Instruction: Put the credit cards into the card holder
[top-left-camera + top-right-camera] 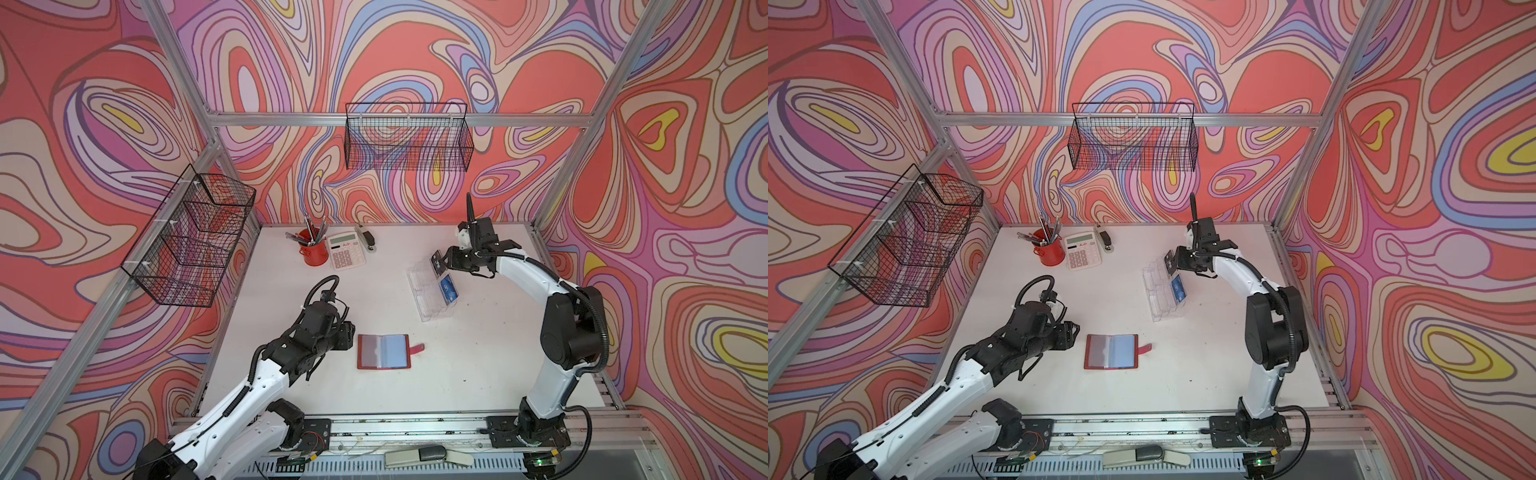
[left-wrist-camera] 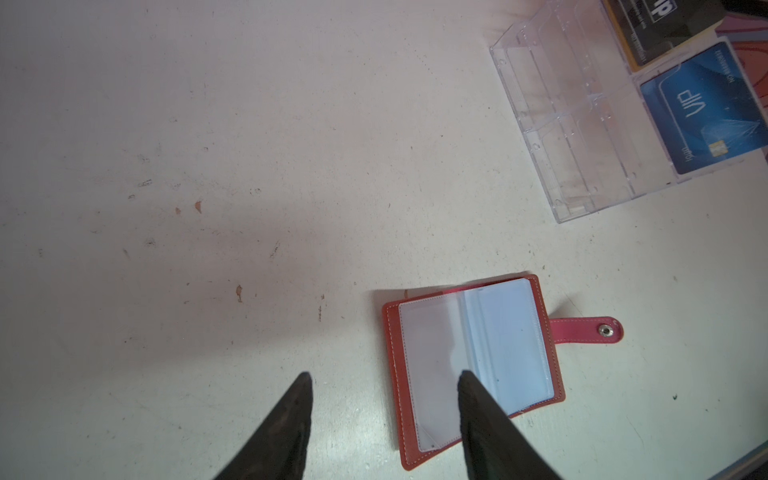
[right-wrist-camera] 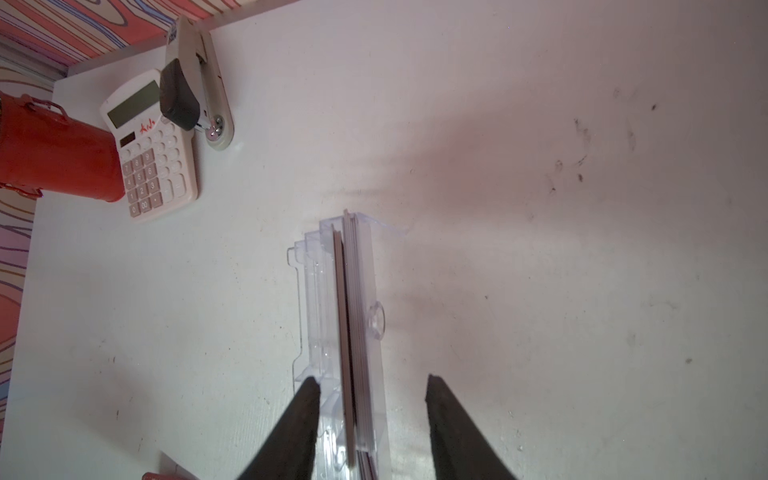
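Pick-up step: right gripper, fingers spread and empty, brackets the black credit cards in the clear stand just right of the tabletop's middle. Next, I'd say: pinch 1 card, lift. Card holder lies open toward the front edge; left gripper hovers beside it, fingers apart.

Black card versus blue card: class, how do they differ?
Black card sits in the far section of the clear stand, blue card in the near one. Open fingers of the right gripper flank the black card, not the blue. Both read VIP.
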